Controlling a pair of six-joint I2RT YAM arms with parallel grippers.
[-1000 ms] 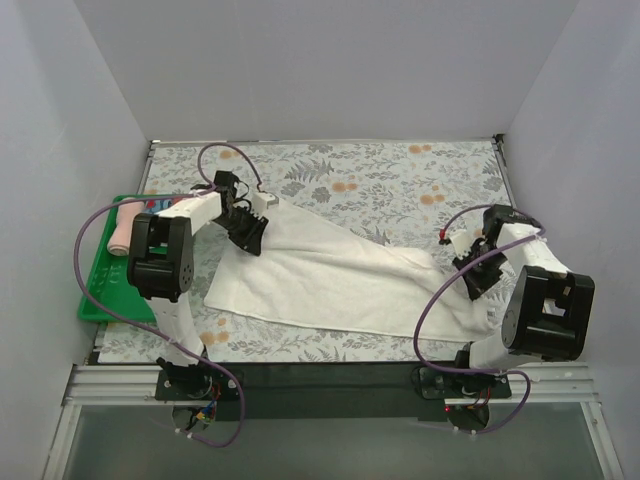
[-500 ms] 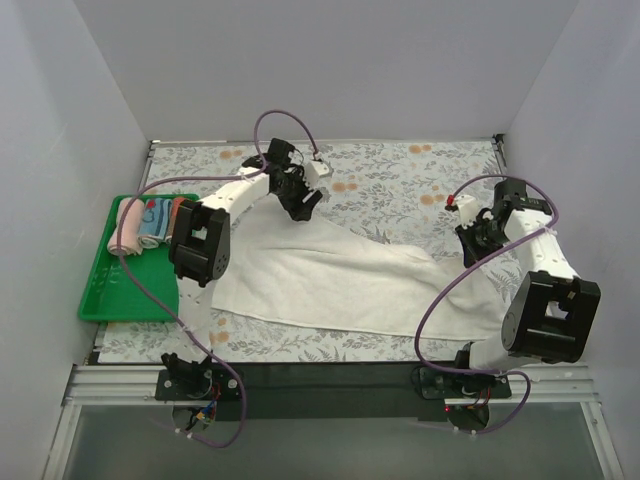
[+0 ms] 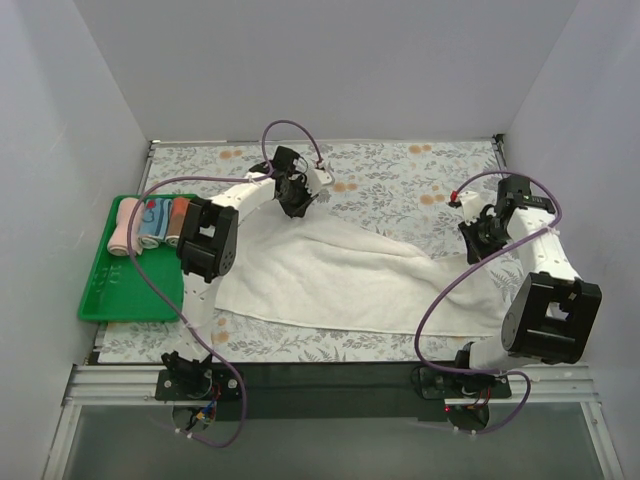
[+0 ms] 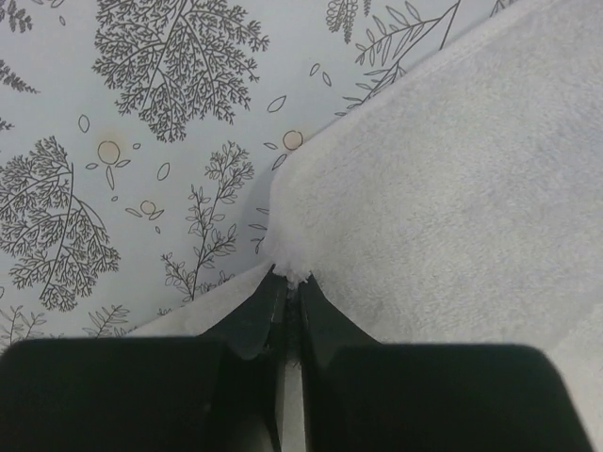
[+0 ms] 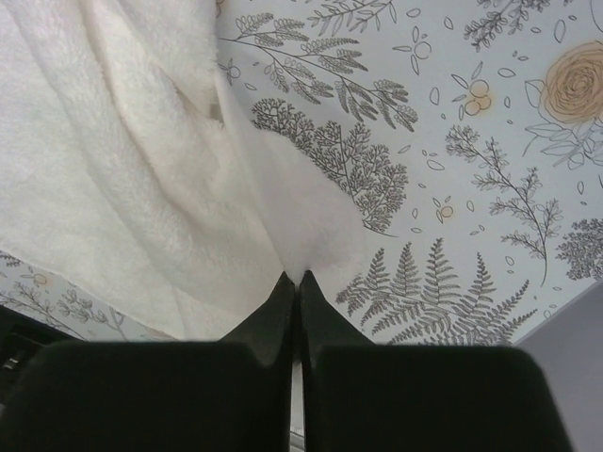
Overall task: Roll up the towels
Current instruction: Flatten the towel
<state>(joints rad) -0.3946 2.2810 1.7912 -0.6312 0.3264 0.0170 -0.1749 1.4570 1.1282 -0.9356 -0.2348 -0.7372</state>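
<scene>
Two corners pinched: left gripper point(image 4: 287, 282) clamped on the cream towel's point(image 3: 340, 275) end nearest the green tray point(image 3: 110, 300), right gripper point(image 5: 294, 281) clamped on its far end, long axis running away from the tray.

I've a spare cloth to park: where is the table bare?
Bare floral tabletop runs along the back wall, beyond the long cream-white terry towel covering the centre, pinched by the left gripper and right gripper. The near half of the green plastic tray is free; its far end holds rolled cloths.
</scene>
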